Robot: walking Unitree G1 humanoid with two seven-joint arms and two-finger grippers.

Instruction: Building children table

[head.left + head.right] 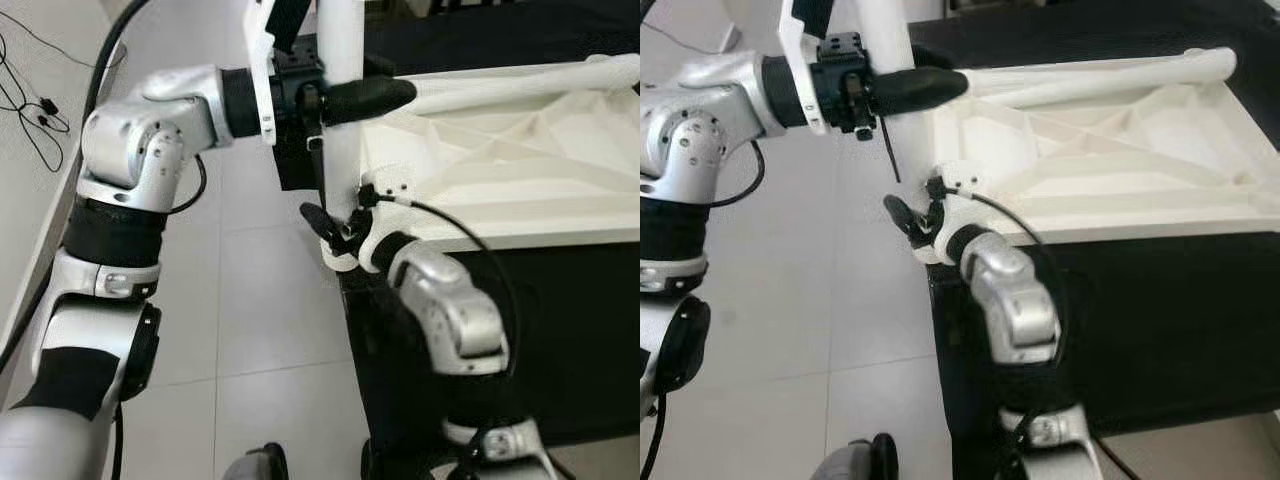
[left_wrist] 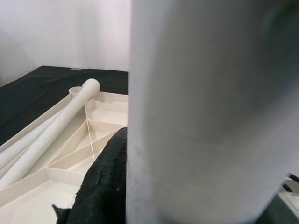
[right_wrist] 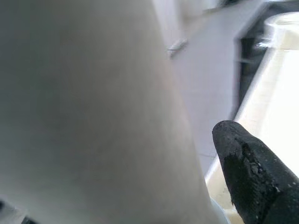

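Left eye view looked down on an upturned white tabletop (image 1: 520, 190), its ribbed underside facing up, lying on a black-covered surface (image 1: 560, 330); everything below is placed against that tabletop.

Nearest the camera, the right arm (image 1: 455, 320) rose in front of the black surface toward the tabletop's near corner. The right gripper (image 1: 335, 232) sat at that corner, low against a white table leg (image 1: 342, 110) that stood upright there. One black finger (image 3: 254, 175) lay beside the leg's broad white side in the right wrist view; whether the gripper actually clamped the leg could not be told. A thin black cable (image 1: 1025, 225) looped from the right wrist across the tabletop's near edge.

Higher up on the same corner leg, the left gripper (image 1: 335, 100) was clenched around the shaft, one black finger (image 1: 915, 88) pointing in over the tabletop, the leg passing between the fingers. The left arm (image 1: 150, 150) reached in from over the pale tiled floor (image 1: 260, 330) beside the tabletop.

Farther off, a second white leg (image 1: 520, 85) lay flat along the tabletop's far rim, seen in the left wrist view as a long tube (image 2: 51, 126) resting over the ribbed compartments. Beyond the rim the black covering continued.
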